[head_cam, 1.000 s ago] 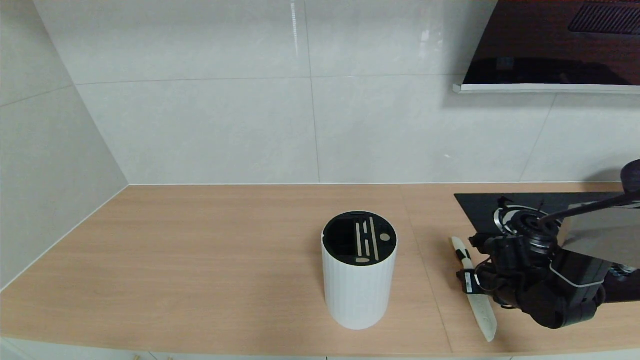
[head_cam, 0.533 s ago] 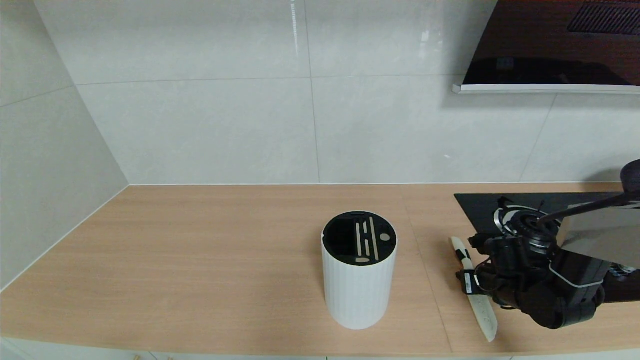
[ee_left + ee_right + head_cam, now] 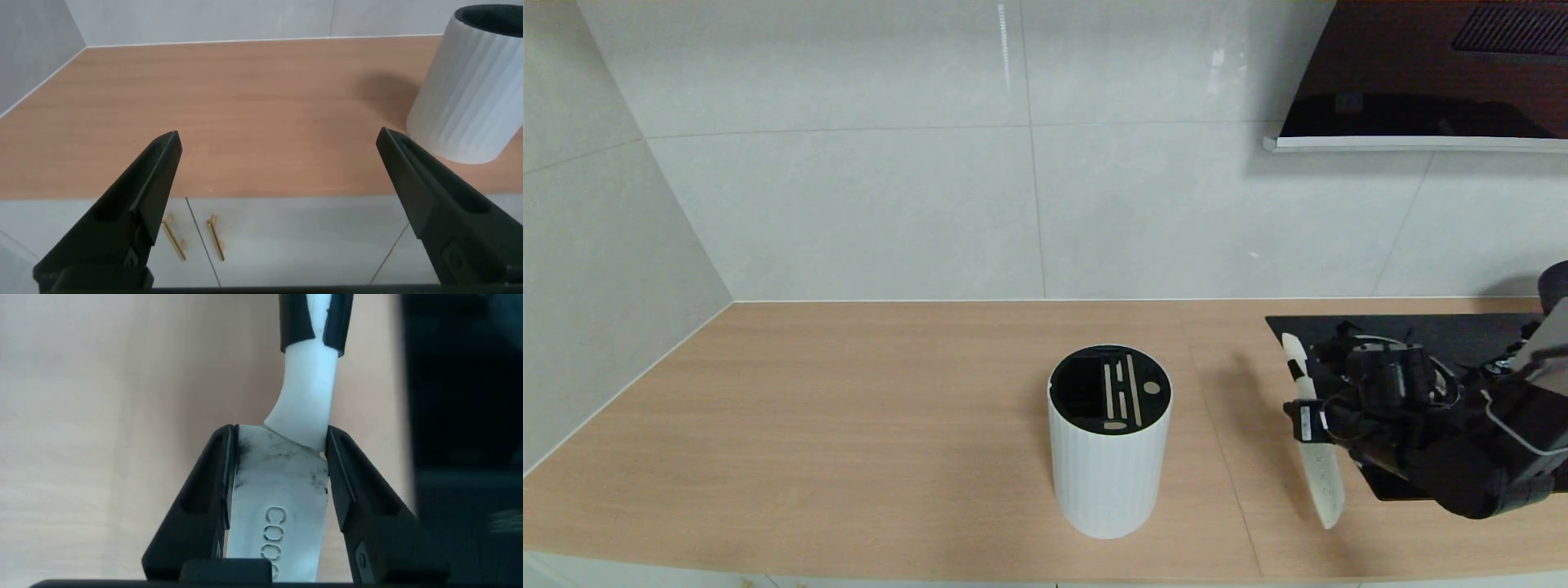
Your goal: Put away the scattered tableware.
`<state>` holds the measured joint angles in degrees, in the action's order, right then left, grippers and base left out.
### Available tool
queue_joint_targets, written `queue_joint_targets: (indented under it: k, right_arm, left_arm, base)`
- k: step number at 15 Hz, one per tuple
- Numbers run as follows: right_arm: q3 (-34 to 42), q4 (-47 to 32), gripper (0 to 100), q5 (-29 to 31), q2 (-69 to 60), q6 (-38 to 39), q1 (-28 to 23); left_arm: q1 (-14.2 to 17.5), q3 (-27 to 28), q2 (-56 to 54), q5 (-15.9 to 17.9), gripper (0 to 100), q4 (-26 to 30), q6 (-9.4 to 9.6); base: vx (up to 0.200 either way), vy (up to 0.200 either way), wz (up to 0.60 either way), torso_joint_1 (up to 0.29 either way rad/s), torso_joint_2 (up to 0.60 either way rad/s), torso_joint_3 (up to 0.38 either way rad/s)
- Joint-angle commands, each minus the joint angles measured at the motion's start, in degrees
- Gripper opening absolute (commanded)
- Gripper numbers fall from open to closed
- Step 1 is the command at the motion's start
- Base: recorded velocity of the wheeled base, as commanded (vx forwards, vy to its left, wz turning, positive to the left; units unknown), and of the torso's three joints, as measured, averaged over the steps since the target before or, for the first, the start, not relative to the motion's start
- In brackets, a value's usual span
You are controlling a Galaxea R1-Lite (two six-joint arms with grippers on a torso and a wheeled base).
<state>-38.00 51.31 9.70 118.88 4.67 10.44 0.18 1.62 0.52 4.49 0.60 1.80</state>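
A white ribbed cylindrical holder (image 3: 1109, 441) with a black slotted top stands on the wooden counter, also visible in the left wrist view (image 3: 472, 86). To its right, my right gripper (image 3: 1308, 418) is shut on a white knife (image 3: 1313, 437), holding it above the counter with the handle pointing away and the blade toward the front edge. In the right wrist view the fingers (image 3: 211, 498) clamp the knife blade (image 3: 278, 502) just below its handle. My left gripper (image 3: 278, 204) stands open in front of the counter's front edge, left of the holder, with nothing between its fingers.
A black cooktop (image 3: 1388, 339) lies at the right end of the wooden counter (image 3: 849, 408), under a dark range hood (image 3: 1429, 73). Tiled walls close the back and left. Cabinet fronts with gold handles (image 3: 214, 237) sit below the counter edge.
My right gripper has lifted the knife off the counter and carried it up and slightly back toward the cooktop. The holder has not moved.
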Motion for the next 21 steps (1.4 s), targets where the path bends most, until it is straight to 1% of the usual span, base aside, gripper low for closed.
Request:
queue_joint_targets:
  k: [1, 2, 3, 4, 5, 6, 7, 8, 9, 10, 11, 12, 13, 14, 15, 16, 17, 18, 19, 20, 21]
  right_arm:
    - [-5.3, -8.3, 0, 0.4, -14.2, 0.0, 1.0]
    - [-8.2, -11.6, 0, 0.3, -16.8, -0.1, 1.8]
    - [-10.2, -13.3, 0, 0.4, -18.1, -0.1, 2.7]
    - [-13.6, -15.9, 0, 0.4, -20.5, -0.2, 4.7]
    - [-15.4, -16.9, 0, 0.5, -21.9, -0.5, 6.4]
    - [-16.5, -18.4, 0, 0.8, -24.4, -0.5, 9.2]
    - [-16.1, -18.7, 0, 1.5, -26.9, -0.5, 12.2]
    - [-15.3, -18.7, 0, 2.7, -28.7, -0.5, 14.9]
    - [-14.3, -18.6, 0, 3.9, -30.0, -0.5, 17.3]
    - [-12.7, -18.6, 0, 5.0, -31.8, -0.4, 20.0]
    - [-11.4, -18.7, 0, 4.6, -32.6, -0.4, 21.8]
    - [-11.5, -18.5, 0, 5.1, -32.4, -0.4, 24.2]
    - [-11.4, -18.6, 0, 5.2, -32.4, -0.4, 26.3]
    - [-10.7, -18.7, 0, 5.2, -32.3, -0.4, 27.4]
    - [-10.4, -18.7, 0, 5.2, -32.2, -0.4, 28.4]
    - [-9.7, -18.7, 0, 5.1, -32.0, -0.2, 31.6]
    - [-8.8, -18.6, 0, 5.2, -32.0, -0.2, 34.7]
    - [-8.5, -18.6, 0, 5.2, -31.9, -0.2, 35.4]
    - [-8.4, -18.4, 0, 5.3, -31.2, 0.0, 38.3]
    - [-8.4, -18.4, 0, 5.2, -30.5, 0.1, 39.3]
    - [-8.6, -18.3, 0, 5.3, -29.5, 0.3, 40.6]
  left_arm:
    - [-0.2, 6.0, 5.5, 5.8, 100, 1.9, 0.31]
    - [-0.2, 12.0, 12.5, 9.8, 100, 2.8, 0.22]
    - [-0.2, 15.9, 17.8, 11.6, 100, 2.8, 0.13]
    - [-0.2, 23.2, 28.8, 14.6, 100, 2.8, 0.13]
    - [-0.3, 26.5, 34.5, 16.3, 100, 2.7, 0.48]
    - [-1.0, 31.2, 42.0, 18.7, 100, 2.5, 1.45]
    - [-2.6, 34.8, 47.9, 19.9, 100, 2.4, 2.15]
    - [-4.6, 37.4, 52.2, 20.0, 100, 1.4, 1.98]
    - [-8.0, 38.7, 55.8, 20.0, 100, -0.3, 1.10]
    - [-13.1, 39.2, 59.5, 19.9, 100, -4.4, -1.89]
    - [-17.6, 39.2, 62.3, 19.9, 100, -8.4, -5.85]
    - [-21.8, 39.2, 64.7, 19.9, 100, -12.3, -10.86]
    - [-25.3, 39.5, 68.0, 19.9, 100, -16.9, -17.19]
    - [-27.9, 39.5, 71.3, 19.8, 100, -21.9, -23.43]
    - [-29.2, 39.3, 73.4, 19.8, 100, -24.9, -26.94]
    - [-31.3, 39.2, 78.1, 19.8, 100, -31.9, -33.80]
    - [-32.1, 39.0, 81.0, 19.7, 100, -36.5, -37.58]
    - [-32.1, 38.6, 82.0, 19.7, 100, -38.4, -38.63]
    - [-32.7, 37.4, 85.3, 19.7, 100, -43.8, -40.74]
    - [-34.5, 36.4, 87.7, 19.5, 100, -47.2, -41.44]
    - [-36.3, 35.5, 90.2, 18.1, 100, -51.6, -41.97]
  base:
    - [0.000, 0.000, 0.00, 0.000, 0.00, 0.000]
    - [0.000, 0.000, 0.00, 0.000, 0.00, 0.000]
    - [0.000, 0.000, 0.00, 0.000, 0.00, 0.000]
    - [0.000, 0.000, 0.00, 0.000, 0.00, 0.000]
    - [0.000, 0.000, 0.00, 0.000, 0.00, 0.000]
    - [0.000, 0.000, 0.00, 0.000, 0.00, 0.000]
    - [0.000, 0.000, 0.00, 0.000, 0.00, 0.000]
    - [0.000, 0.000, 0.00, 0.000, 0.00, 0.000]
    - [0.000, 0.000, 0.00, 0.000, 0.00, 0.000]
    - [0.000, 0.000, 0.00, 0.000, 0.00, 0.000]
    - [0.000, 0.000, 0.00, 0.000, 0.00, 0.000]
    - [0.000, 0.000, 0.00, 0.000, 0.00, 0.000]
    - [0.000, 0.000, 0.00, 0.000, 0.00, 0.000]
    - [0.000, 0.000, 0.00, 0.000, 0.00, 0.000]
    - [0.000, 0.000, 0.00, 0.000, 0.00, 0.000]
    - [0.000, 0.000, 0.00, 0.000, 0.00, 0.000]
    - [0.000, 0.000, 0.00, 0.000, 0.00, 0.000]
    - [0.000, 0.000, 0.00, 0.000, 0.00, 0.000]
    - [0.000, 0.000, 0.00, 0.000, 0.00, 0.000]
    - [0.000, 0.000, 0.00, 0.000, 0.00, 0.000]
    - [0.000, 0.000, 0.00, 0.000, 0.00, 0.000]
